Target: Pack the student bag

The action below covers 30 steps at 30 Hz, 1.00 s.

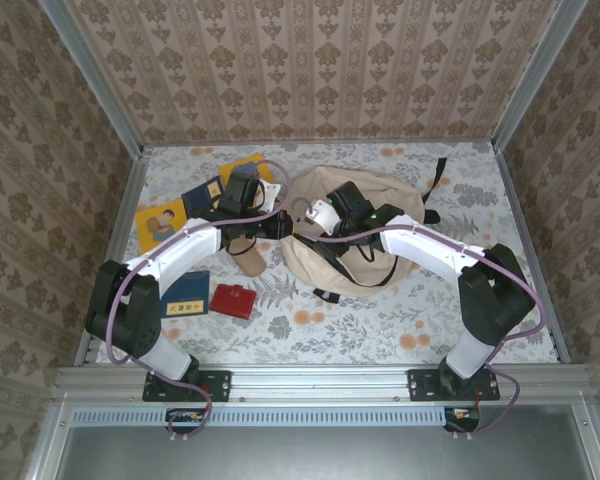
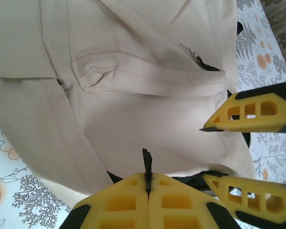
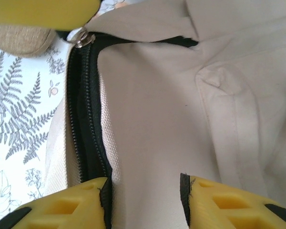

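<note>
**Right gripper** [image 3: 143, 188]: jaws spread, tips set down on cream cloth, one finger at the edge of the dark zipper [image 3: 86, 119].
**Left gripper** [image 2: 148, 179]: fingers pressed together against the same cloth, facing the right gripper's tips. A dark sliver shows between them; whether it is pinched cannot be told.
**Student bag** [image 1: 315, 265]: directly under both grippers, lying flat, its metal zip pull [image 3: 81, 38] beyond the right gripper's fingers.
**Woven tan piece** [image 1: 248, 262]: just beside the bag, below the left gripper.
**Red wallet** [image 1: 232, 300], **blue booklet** [image 1: 185, 295], **yellow book** [image 1: 160, 222]: further out, on the left arm's side.
**Floral table** [image 1: 380, 330]: beneath everything.
</note>
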Each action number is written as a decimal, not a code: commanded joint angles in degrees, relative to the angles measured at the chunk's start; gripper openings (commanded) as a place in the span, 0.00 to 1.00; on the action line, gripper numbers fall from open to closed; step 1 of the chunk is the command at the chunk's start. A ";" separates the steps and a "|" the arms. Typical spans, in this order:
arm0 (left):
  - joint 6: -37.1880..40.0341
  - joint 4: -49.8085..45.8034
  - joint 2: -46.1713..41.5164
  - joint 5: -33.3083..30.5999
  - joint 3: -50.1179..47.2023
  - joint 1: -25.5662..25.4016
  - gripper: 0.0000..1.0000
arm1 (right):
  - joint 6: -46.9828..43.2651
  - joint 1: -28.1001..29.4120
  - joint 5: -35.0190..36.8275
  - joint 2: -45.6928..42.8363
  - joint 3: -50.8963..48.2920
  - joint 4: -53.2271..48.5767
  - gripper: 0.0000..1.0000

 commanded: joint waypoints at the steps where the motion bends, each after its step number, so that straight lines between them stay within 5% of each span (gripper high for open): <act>1: 0.31 0.17 -1.84 -0.23 -0.33 -0.03 0.00 | -2.63 0.11 -2.22 1.82 1.22 -2.95 0.42; 14: -2.17 0.18 0.85 -3.78 1.21 1.72 0.00 | -3.48 0.97 -3.62 -0.44 -2.09 -2.08 0.10; 30: -2.29 1.32 14.55 -4.70 12.25 1.72 0.00 | 1.67 9.23 -3.31 -5.93 -10.83 -2.77 0.04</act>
